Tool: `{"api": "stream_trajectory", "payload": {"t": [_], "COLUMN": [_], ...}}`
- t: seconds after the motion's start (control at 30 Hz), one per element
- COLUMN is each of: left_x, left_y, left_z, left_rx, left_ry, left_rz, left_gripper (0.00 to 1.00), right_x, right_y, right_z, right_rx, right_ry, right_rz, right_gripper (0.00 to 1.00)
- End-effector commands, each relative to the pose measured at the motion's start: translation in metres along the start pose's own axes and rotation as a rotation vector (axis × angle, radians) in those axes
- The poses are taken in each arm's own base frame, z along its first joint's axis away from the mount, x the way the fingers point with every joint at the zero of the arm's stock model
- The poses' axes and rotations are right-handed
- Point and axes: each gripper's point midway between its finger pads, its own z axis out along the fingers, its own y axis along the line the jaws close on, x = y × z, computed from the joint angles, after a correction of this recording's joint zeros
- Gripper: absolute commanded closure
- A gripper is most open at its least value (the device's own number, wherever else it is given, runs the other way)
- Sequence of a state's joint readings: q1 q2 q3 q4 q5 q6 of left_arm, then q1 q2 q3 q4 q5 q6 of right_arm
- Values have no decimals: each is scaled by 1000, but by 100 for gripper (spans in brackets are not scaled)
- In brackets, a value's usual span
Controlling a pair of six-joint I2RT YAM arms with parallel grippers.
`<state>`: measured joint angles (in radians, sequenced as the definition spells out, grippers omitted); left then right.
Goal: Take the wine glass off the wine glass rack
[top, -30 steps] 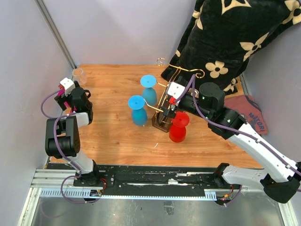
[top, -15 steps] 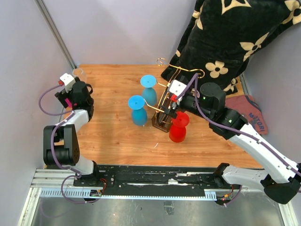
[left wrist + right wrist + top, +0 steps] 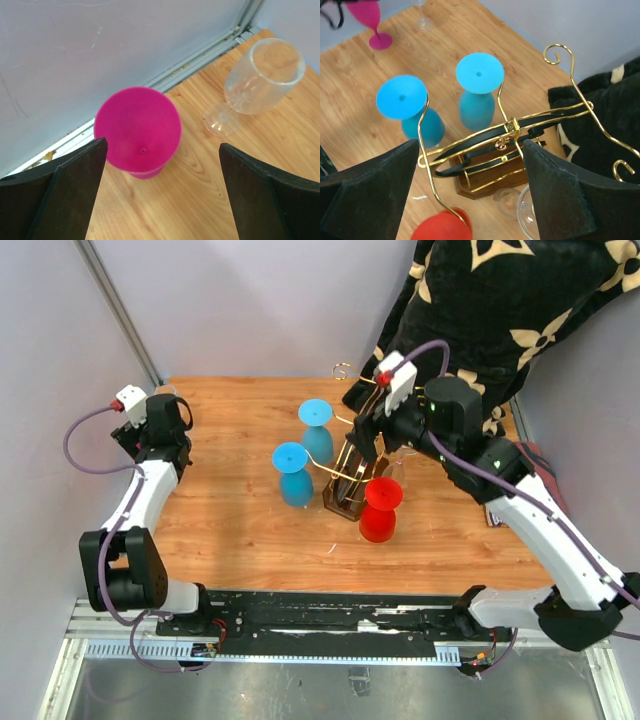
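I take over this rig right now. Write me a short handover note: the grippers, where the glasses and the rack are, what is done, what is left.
Left gripper: open, empty, at the far-left table corner, above a pink glass and a clear glass that stand upright.
Right gripper: open, empty, above the wine glass rack mid-table.
Far blue glass, near blue glass and red glass sit foot-up at the rack's arms, seemingly hanging.
Done: two glasses stand off the rack.
Left: probably grasp a hanging glass and slide it off.
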<state>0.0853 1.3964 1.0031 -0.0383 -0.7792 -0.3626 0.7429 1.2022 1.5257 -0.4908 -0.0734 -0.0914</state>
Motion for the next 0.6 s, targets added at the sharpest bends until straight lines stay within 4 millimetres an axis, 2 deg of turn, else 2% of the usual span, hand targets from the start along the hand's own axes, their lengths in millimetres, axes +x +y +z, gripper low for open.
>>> {"api": "stream_trajectory", "payload": {"t": [0.0, 0.13, 0.27, 0.37, 0.57], "left_x": [-24, -42, -65, -78, -92], "left_y": [-13, -24, -33, -41, -61], "left_z": [-23, -38, -62, -81, -112], "left_rx": [104, 186, 291, 377, 539], "left_ry": [37, 62, 73, 97, 178], "left_rz": [-71, -78, -121, -146, -124], "left_gripper": [0, 0, 0, 0, 0], "right_x": [3, -6, -10, -6, 11], "right_y": [-11, 10, 25, 22, 15], "right_z": [9, 30, 54, 70, 99], "right_rx": [27, -117, -192, -159, -73], "right_ry": [113, 154, 175, 194, 247], "right_rz": [329, 525, 675, 751, 884], "right_gripper": [17, 30, 48, 49, 41]}}
